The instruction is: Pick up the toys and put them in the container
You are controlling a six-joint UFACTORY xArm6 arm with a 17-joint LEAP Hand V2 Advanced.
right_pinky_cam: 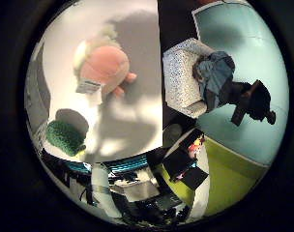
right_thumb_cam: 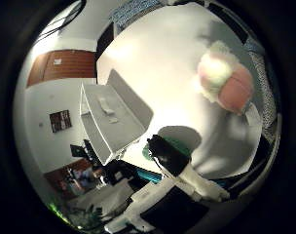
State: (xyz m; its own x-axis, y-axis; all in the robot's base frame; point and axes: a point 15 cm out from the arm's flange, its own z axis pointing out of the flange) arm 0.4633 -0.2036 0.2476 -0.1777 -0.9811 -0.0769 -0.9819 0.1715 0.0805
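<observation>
A pink and cream plush toy (right_pinky_cam: 104, 67) with a paper tag lies on the white table (right_pinky_cam: 132, 29). A green knitted toy (right_pinky_cam: 65, 137) sits near the table's edge, apart from the plush. A white open container (right_thumb_cam: 111, 117) stands on the same table, with a small pale item lying inside it. One finger of my hand (right_thumb_cam: 179, 168), white with a black tip, reaches in over the green toy. It looks straight and holds nothing. The hand is above the table, touching none of the toys.
Beyond the table's edge stands a speckled white box (right_pinky_cam: 185, 77) with blue cloth on it, on a pale blue floor mat (right_pinky_cam: 253, 53). A yellow-green mat (right_pinky_cam: 229, 179) and dark equipment lie below the table.
</observation>
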